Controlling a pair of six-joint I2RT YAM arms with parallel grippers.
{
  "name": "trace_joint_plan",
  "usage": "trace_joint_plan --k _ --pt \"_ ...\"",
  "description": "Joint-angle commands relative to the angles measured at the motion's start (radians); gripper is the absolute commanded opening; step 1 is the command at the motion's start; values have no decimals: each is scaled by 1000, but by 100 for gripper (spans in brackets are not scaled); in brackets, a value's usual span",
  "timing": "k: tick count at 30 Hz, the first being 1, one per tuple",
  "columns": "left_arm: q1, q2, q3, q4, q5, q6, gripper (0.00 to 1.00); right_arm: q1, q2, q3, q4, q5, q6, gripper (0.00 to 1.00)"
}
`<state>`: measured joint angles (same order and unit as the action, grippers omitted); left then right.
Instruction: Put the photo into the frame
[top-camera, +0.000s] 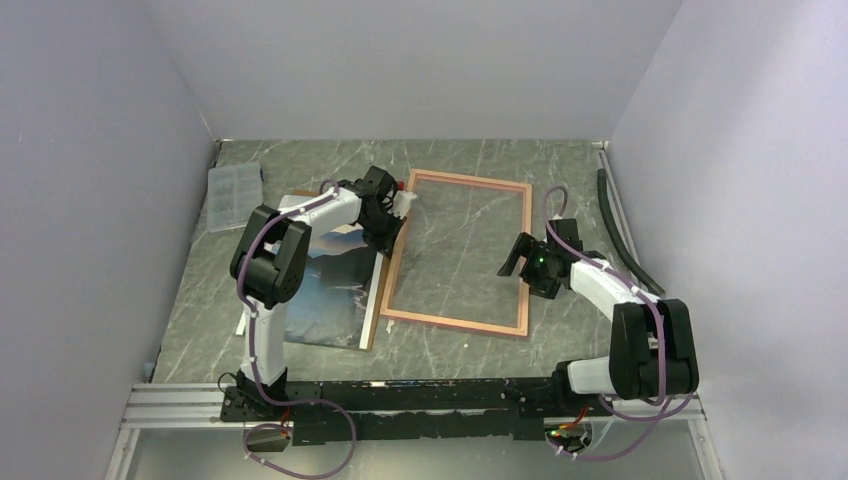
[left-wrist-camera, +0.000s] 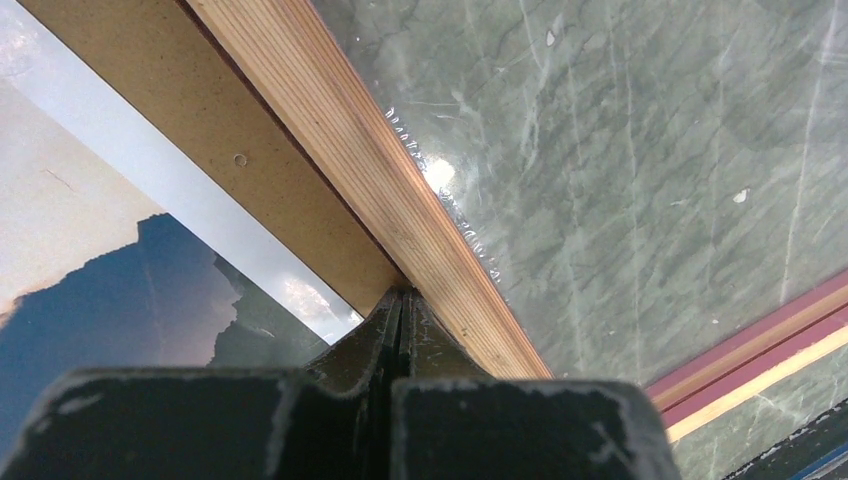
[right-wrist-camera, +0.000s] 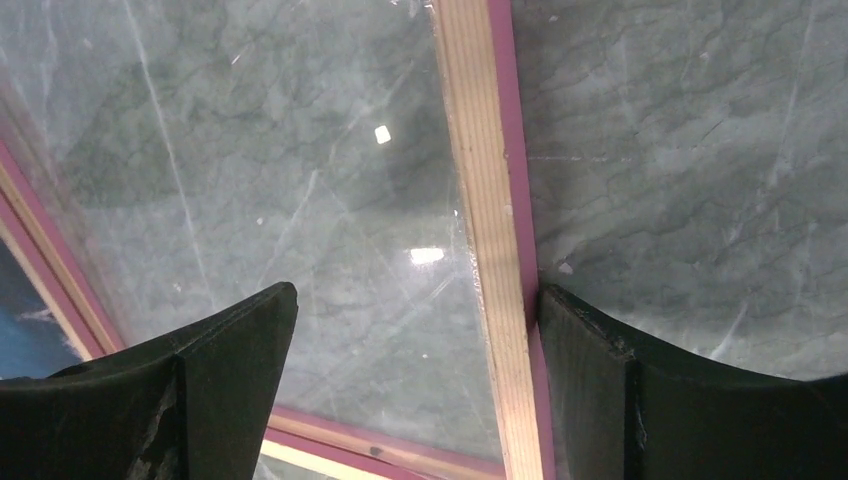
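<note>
Frame rail (right-wrist-camera: 488, 200) stands between wide right end effector (right-wrist-camera: 415, 300) fingers.

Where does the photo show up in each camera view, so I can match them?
Top external: the photo lies left of centre, beside the frame's left rail.
Left wrist: the photo fills the lower left, next to the brown backing board.
Right wrist: only a dark blue sliver at the lower left edge, probably the photo.
Shared landmark: the frame; its wooden rail shows in all three.

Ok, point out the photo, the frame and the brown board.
photo (top-camera: 340, 295), top view, on its dark printed surface.
frame (right-wrist-camera: 488, 200), right wrist view, on its pale wooden rail.
brown board (left-wrist-camera: 185, 90), left wrist view, on the bare strip between photo and frame.
</note>
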<state>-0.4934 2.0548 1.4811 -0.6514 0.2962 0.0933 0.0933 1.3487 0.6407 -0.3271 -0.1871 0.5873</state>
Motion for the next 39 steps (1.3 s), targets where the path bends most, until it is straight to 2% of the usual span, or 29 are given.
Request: trace_joint_plan --k 1,6,11,15,21,32,39 --pt "-23 70 -11 24 58 12 3 21 -73 -6 160 -362 103 91" --pt "-30 88 -1 18 80 18 3 20 -202 -38 355 -625 216 88" --pt "-29 94 -1 16 98 26 3 20 -327 -79 568 -739 364 86" --pt "-32 96 -5 14 108 31 3 20 -394 -98 660 -752 424 85" --pt "-37 83 -12 12 120 29 3 26 -401 -162 985 -782 615 84" --pt "-37 45 -24 7 130 20 3 64 -317 -134 1088 -700 670 84" --pt "-37 30 -39 6 156 19 3 143 -154 -76 1322 -668 771 82"
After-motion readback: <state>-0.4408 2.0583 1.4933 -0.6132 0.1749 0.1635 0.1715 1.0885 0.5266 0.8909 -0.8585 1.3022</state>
